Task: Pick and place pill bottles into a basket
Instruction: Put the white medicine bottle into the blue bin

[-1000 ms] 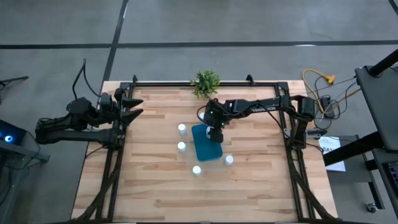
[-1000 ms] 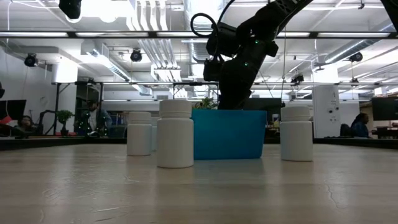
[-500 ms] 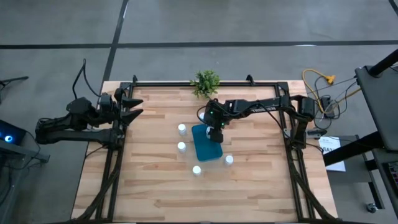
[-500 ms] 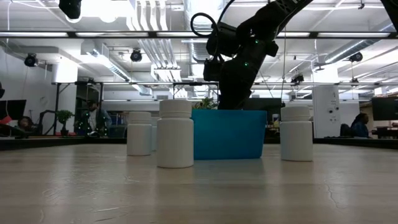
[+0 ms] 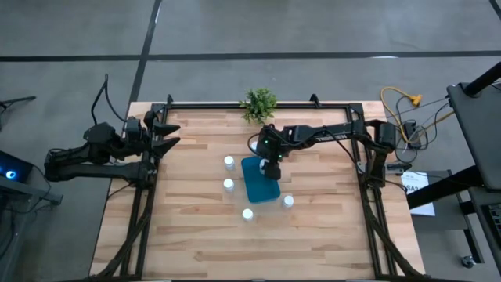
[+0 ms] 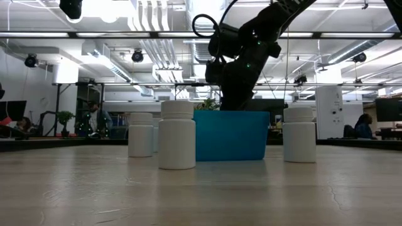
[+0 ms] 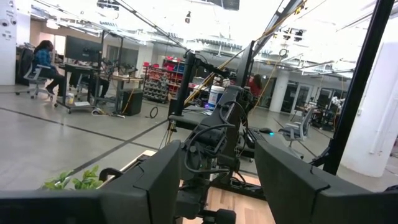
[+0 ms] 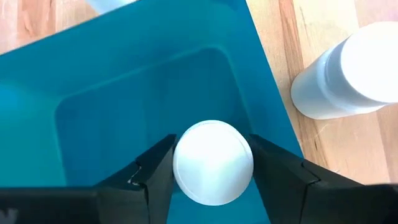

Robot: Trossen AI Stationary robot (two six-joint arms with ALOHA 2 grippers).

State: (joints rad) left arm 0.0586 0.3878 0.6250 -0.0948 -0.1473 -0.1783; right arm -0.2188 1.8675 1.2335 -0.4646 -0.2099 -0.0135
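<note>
Five pill bottles (image 5: pixel 228 162) stand on the table (image 5: pixel 188 227) around the basket (image 5: pixel 259 185) at frame centre. The right gripper (image 8: pixel 211 163) hangs inside the basket, fingers (image 8: pixel 155 171) flanking another bottle (image 8: pixel 212 162); whether they clench it I cannot tell. The left gripper (image 5: pixel 169 131) waits open at upper left.
</note>
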